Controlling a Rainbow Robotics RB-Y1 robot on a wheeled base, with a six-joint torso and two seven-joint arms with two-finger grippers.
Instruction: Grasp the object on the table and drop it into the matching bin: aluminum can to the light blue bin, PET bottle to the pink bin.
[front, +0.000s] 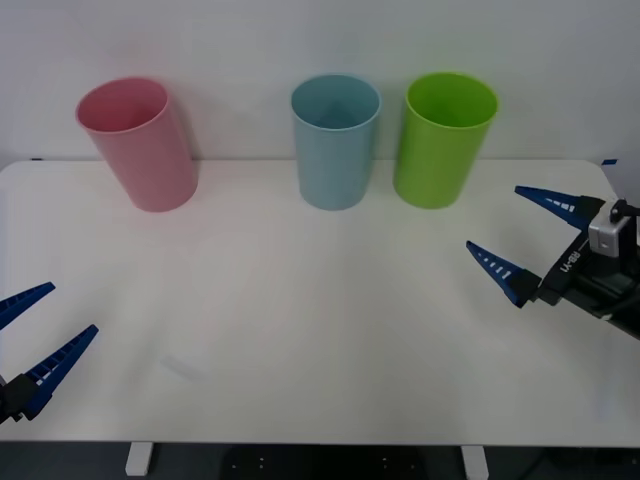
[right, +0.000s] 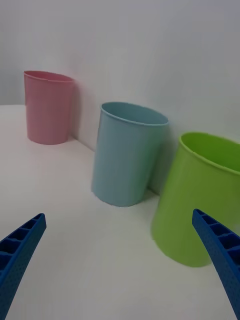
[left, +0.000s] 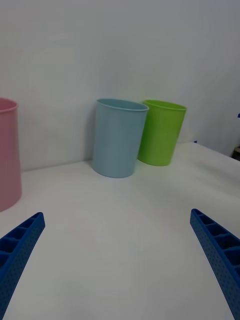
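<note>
The aluminum can is out of view. The light blue bin stands upright at the back middle of the white table, and the pink bin stands at the back left. My right gripper hovers open over the table's right side, nothing between its blue fingers. My left gripper stays open above the front left corner, also holding nothing.
A lime green bin stands just right of the light blue one, closest to my right gripper. A white wall rises right behind the bins.
</note>
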